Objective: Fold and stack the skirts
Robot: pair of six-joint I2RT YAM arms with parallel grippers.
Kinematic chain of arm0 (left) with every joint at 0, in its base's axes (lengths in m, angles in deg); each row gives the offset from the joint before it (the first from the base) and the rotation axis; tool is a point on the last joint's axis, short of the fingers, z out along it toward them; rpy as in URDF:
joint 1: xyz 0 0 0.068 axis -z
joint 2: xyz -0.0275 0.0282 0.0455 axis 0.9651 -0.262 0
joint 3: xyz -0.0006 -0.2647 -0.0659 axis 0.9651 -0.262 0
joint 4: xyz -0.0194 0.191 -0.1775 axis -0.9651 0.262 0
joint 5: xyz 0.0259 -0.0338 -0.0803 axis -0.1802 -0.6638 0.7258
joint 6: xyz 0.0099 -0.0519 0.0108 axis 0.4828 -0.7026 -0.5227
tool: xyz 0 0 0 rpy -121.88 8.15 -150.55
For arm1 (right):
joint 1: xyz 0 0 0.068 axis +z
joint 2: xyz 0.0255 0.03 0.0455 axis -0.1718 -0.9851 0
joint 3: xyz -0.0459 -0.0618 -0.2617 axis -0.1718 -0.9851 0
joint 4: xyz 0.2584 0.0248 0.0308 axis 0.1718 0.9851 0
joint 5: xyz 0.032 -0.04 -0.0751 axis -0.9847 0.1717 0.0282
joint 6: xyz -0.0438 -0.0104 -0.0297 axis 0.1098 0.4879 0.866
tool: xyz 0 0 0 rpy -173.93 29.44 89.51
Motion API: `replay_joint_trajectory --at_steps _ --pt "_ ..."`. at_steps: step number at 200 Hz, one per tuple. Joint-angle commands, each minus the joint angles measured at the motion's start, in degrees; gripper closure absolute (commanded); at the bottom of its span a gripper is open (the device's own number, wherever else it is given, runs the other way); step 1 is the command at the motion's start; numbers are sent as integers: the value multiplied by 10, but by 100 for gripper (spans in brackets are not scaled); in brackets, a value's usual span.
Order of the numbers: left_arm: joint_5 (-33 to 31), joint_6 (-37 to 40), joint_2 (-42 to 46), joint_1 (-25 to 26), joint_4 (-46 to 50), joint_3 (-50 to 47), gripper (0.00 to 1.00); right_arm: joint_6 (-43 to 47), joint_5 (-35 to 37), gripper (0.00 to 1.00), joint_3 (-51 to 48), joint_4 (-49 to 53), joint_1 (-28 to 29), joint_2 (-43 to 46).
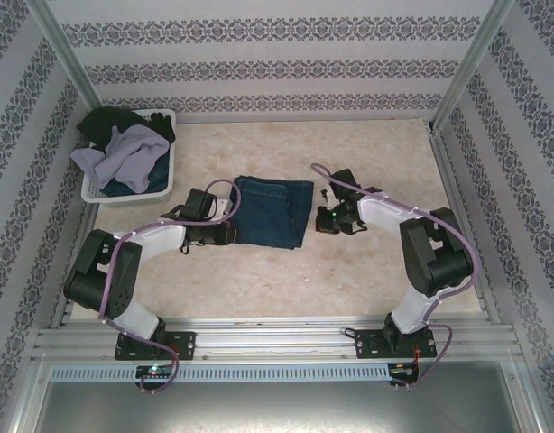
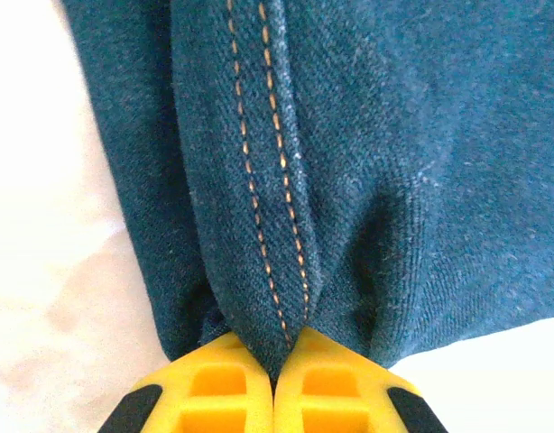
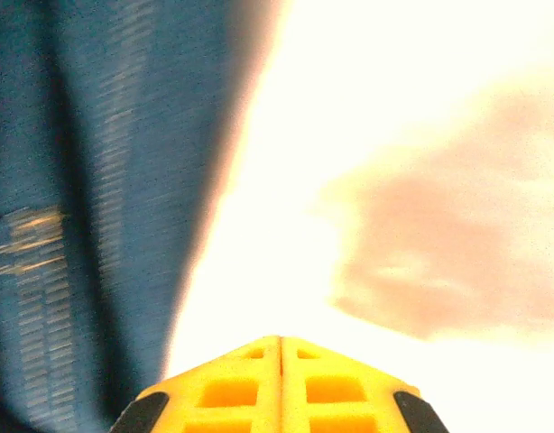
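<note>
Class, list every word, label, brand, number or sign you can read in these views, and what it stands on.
No readable text. The denim skirt shows only orange stitching; the wallpaper bears a pattern, not letters; the left gripper and right gripper are unmarked.

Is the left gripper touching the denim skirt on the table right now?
Touching. The left wrist view shows the left gripper shut on a fold of the denim skirt, its stitched seam running down into the closed jaws.
</note>
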Motion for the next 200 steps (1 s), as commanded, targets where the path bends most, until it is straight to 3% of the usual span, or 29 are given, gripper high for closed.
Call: replay_joint_trajectory --at_steps 1,11,21,39,57,66,119,145,169,176,185,200 --pt "-50 10 29 -8 53 -9 100 -5 74 100 3 40 -9 29" --pt "-28 14 32 -8 59 -2 100 3 37 100 1 27 -10 40" --pt "-1 11 30 -7 56 4 100 13 -49 99 -10 -10 -10 53" --pt "22 -1 20 -6 38 2 100 14 -172 70 -39 -84 8 74" --pt "28 -6 8 -6 28 3 100 5 -196 48 -65 -117 40 87" --pt "32 -7 5 -5 26 5 100 1 -196 43 -76 -124 55 84" --pt "36 -6 1 -6 19 1 100 -34 -128 44 -81 -170 112 38" --pt "36 -7 -1 -5 14 -4 100 -29 -136 45 -50 -167 123 1" --pt "38 -9 -2 -5 12 -6 100 -29 -72 47 -29 -148 138 -20" --pt "38 -9 -3 -5 10 -6 100 -32 -56 53 -28 -150 141 -23" --pt "35 -10 -4 -5 10 -6 100 -40 -14 77 -25 -142 146 -24" --pt "12 -12 0 -6 18 -4 100 -41 30 96 -19 -113 148 -13"
